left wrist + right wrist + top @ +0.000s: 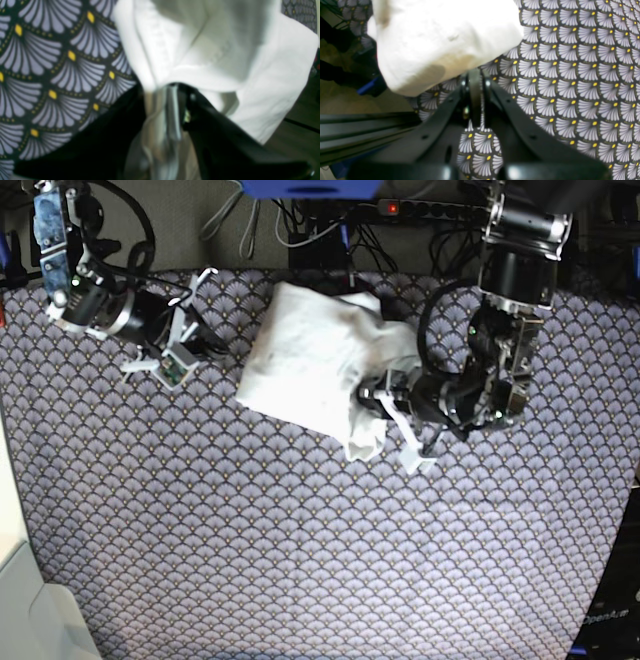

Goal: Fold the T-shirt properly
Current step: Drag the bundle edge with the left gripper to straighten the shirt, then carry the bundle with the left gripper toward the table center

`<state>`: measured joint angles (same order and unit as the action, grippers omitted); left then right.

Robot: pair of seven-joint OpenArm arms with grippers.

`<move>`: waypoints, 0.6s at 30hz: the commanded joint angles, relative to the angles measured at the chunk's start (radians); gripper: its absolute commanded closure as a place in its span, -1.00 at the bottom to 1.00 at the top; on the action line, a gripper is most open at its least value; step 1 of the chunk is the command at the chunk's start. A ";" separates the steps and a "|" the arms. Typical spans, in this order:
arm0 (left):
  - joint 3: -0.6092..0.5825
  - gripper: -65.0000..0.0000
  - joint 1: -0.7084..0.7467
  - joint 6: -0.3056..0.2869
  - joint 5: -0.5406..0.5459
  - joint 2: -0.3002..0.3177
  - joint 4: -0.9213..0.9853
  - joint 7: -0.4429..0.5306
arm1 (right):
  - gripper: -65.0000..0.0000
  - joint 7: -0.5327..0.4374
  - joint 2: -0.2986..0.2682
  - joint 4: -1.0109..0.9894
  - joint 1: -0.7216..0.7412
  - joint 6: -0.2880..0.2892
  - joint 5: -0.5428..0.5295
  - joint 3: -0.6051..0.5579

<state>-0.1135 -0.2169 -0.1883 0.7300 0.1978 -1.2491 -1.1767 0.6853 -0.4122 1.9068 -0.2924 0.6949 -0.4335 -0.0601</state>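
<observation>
The left end effector (162, 100) is nearly closed, its fingers pinching a gathered fold of the white T-shirt (310, 360), which lies bunched on the patterned surface (300, 550) between the two arms; the right end effector (478, 72) is shut and holds nothing, just beside the shirt's edge in its wrist view; "OpenArm" is partly readable on a black part (606, 617) at the base view's lower right.
</observation>
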 commanded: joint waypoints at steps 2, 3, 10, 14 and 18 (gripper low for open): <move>-0.007 0.99 -0.036 0.014 -0.030 0.001 -0.027 -0.012 | 1.00 -0.023 -0.007 0.017 0.006 0.003 -0.018 0.004; -0.022 0.99 -0.045 0.016 -0.031 0.007 -0.040 -0.013 | 1.00 -0.023 -0.007 0.017 0.006 0.003 -0.018 0.004; -0.216 0.99 -0.152 0.066 -0.095 0.024 -0.097 -0.015 | 1.00 -0.023 -0.007 0.017 0.006 0.003 -0.018 0.009; -0.317 0.99 -0.192 0.077 -0.166 -0.002 -0.097 -0.006 | 1.00 -0.023 -0.023 0.017 0.000 0.003 -0.018 0.018; -0.395 0.99 -0.227 0.072 -0.303 -0.048 -0.097 -0.006 | 1.00 -0.023 -0.040 0.017 -0.014 0.003 -0.018 0.081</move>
<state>-0.5114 -0.4156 -0.1131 0.4271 0.1562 -1.3293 -1.1954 0.6872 -0.4343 1.9068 -0.3077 0.6949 -0.4377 0.0109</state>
